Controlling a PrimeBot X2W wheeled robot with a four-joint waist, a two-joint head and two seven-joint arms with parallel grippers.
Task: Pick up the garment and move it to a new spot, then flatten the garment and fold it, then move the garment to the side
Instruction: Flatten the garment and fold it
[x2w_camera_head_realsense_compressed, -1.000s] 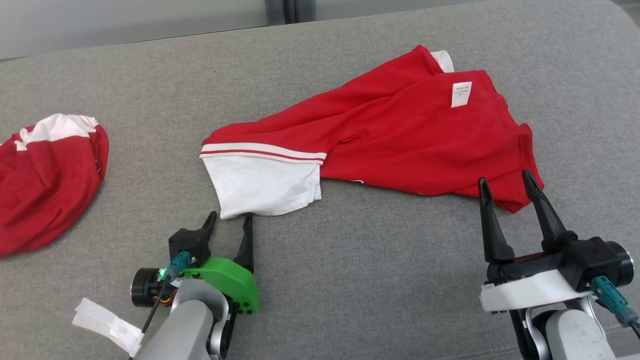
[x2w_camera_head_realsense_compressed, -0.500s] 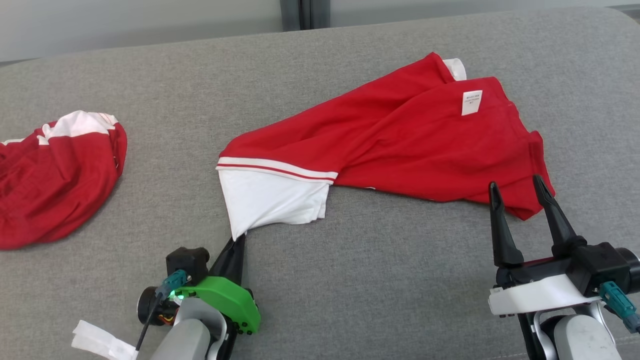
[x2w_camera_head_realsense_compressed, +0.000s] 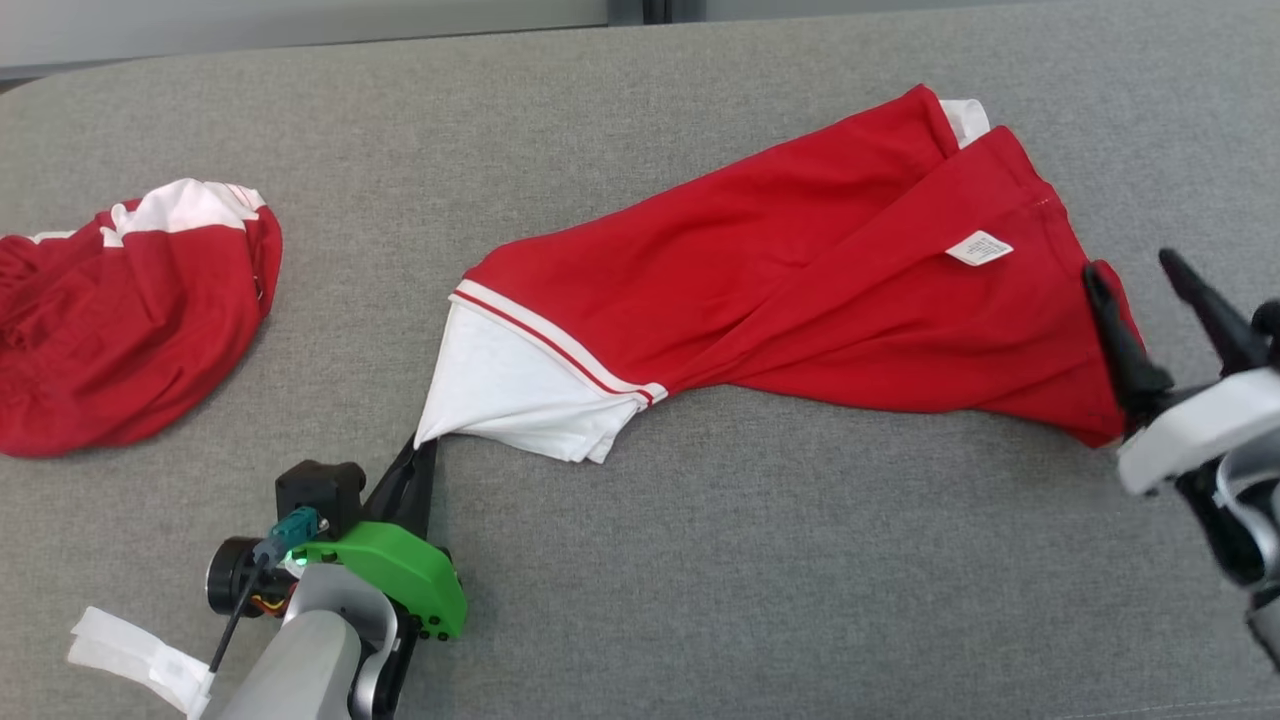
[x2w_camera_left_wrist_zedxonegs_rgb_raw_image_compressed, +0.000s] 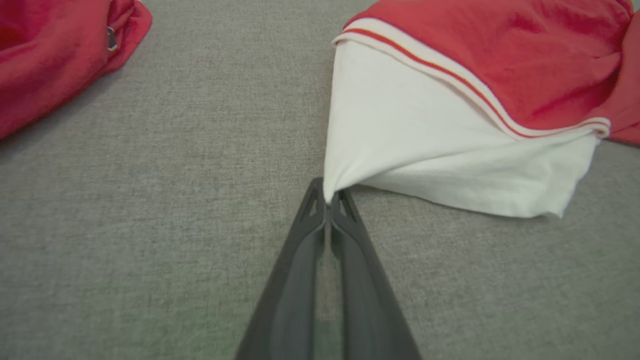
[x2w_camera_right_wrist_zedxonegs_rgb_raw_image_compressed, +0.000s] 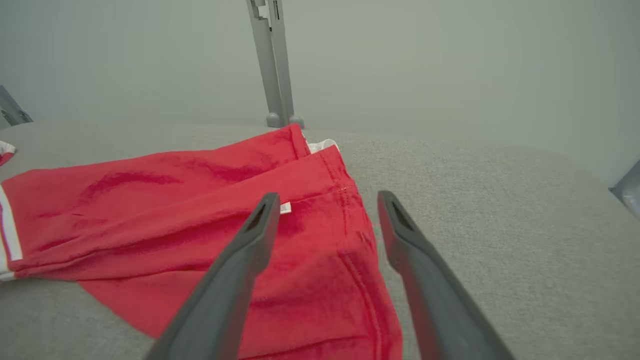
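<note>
Garment (x2w_camera_head_realsense_compressed: 800, 290): red with a white panel (x2w_camera_head_realsense_compressed: 510, 390) at one end. It lies crumpled across the middle and right of the grey cushion (x2w_camera_head_realsense_compressed: 700, 580), running from near left to far right.
Second red garment (x2w_camera_head_realsense_compressed: 130, 320): bunched at the far left, well apart from the work. It should be left undisturbed.
Left gripper (x2w_camera_head_realsense_compressed: 422, 452): clamped shut on the near corner of the white panel. The cloth draws to a point at the tips, so the pinch holds little material.
Red body: wrinkled, with a fold line along its length. A care label (x2w_camera_head_realsense_compressed: 978, 247) faces up near the right end.
Right gripper (x2w_camera_head_realsense_compressed: 1130, 265): jaws spread wide, holding nothing. It is poised at the garment's right edge, one finger over the cloth and the other beyond it. Contact with the cloth cannot be told.
Step in hand (judgement): securing a second grip before the lift to a new spot.
Procedure: lower the right gripper until the edge lies between the jaws. Take a deep bite through all layers and close fully. Raise both arms together at an equal rate, keeping the cloth lightly taut.
Caution: the left pinch looks shallow, so a sharp pull could slip the corner free.
</note>
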